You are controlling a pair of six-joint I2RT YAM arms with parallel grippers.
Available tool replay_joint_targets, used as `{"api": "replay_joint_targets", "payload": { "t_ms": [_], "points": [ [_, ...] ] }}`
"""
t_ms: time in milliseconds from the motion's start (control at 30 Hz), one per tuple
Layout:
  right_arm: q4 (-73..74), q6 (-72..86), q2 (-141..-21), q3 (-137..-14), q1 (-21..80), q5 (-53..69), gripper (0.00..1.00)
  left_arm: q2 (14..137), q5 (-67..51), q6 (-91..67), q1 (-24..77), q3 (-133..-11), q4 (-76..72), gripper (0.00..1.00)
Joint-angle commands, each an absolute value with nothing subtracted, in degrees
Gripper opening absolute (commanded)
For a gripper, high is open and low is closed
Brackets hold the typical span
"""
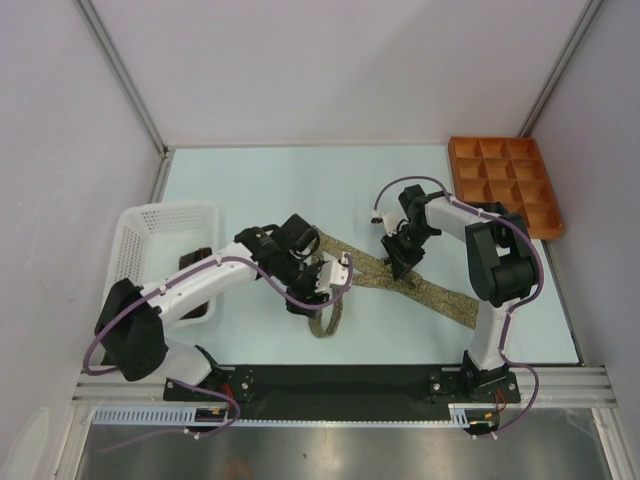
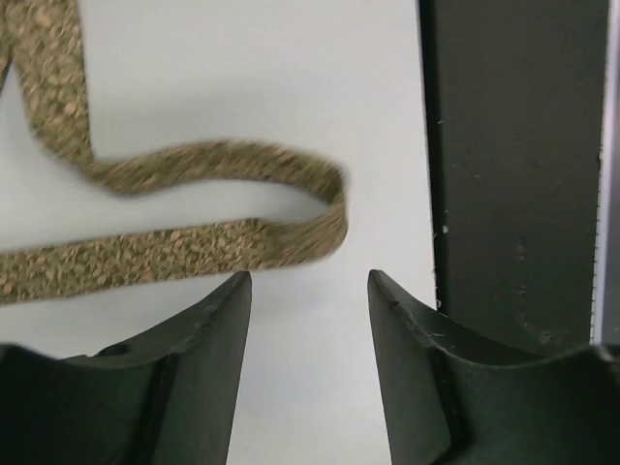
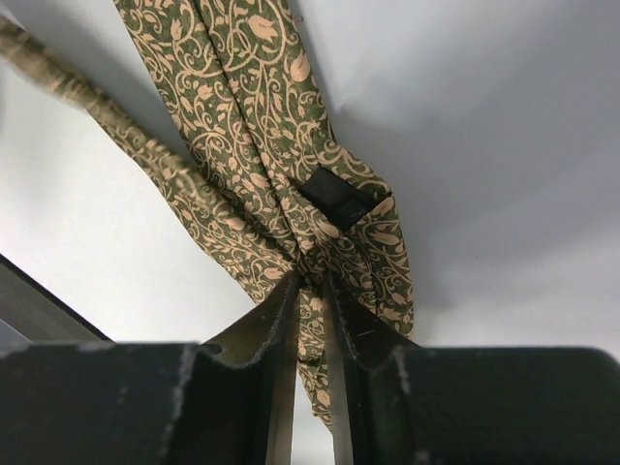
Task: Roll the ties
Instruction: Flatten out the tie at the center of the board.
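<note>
Right claw (image 3: 310, 283) tight on olive tie (image 1: 446, 298), length diagonal across table (image 1: 300, 180).

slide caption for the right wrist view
Right gripper pinching the bunched olive tie, tan vine pattern and dark label showing, against the pale table.

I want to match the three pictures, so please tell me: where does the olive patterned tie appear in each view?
Top external: the olive tie lies across the middle of the table.
Left wrist: its narrow end loops at upper left, above the open left gripper.
Right wrist: it fills the centre, pinched by the right gripper.
Shared landmark: the pale table.
</note>
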State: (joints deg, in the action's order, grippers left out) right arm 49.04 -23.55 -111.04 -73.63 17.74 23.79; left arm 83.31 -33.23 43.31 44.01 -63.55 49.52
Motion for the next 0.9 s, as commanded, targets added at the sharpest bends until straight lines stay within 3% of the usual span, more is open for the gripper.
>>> {"api": "replay_joint_targets", "payload": {
  "t_ms": [0, 100, 233, 467, 700, 800, 833, 867],
  "points": [
    [47.7, -24.3, -113.9, -72.0, 17.4, 20.6, 0.2, 83.5, -29.6, 42.5, 39.3, -62.8, 45.1, 0.57],
    [47.7, -24.5, -114.0, -71.7, 17.8, 20.3, 0.2, 85.6, -27.3, 33.6, 34.3, -65.6, 36.5, 0.55],
    [47.6, -24.8, -114.2, -71.8, 17.8, 19.7, 0.2, 89.5, -26.7, 37.1, 35.6, -65.9, 32.6, 0.5],
    [47.7, -24.5, -114.7, -71.8, 17.7, 20.2, 0.2, 97.1, -22.9, 44.4, 39.0, -65.0, 27.5, 0.62],
    [47.9, -25.5, -114.7, -70.9, 17.3, 19.1, 0.2, 103.1, -15.4, 50.4, 41.7, -63.4, 26.4, 0.58],
    [47.5, -25.8, -114.5, -70.3, 17.3, 18.4, 0.2, 104.2, -13.8, 51.3, 42.3, -62.6, 26.8, 0.3],
    [47.4, -26.0, -114.4, -70.1, 17.4, 18.3, 0.2, 104.2, -13.3, 51.2, 42.3, -62.5, 27.0, 0.16],
    [47.3, -26.1, -114.3, -70.0, 17.5, 17.9, 0.2, 104.1, -13.1, 50.9, 42.3, -62.7, 27.1, 0.12]
  ]
}}
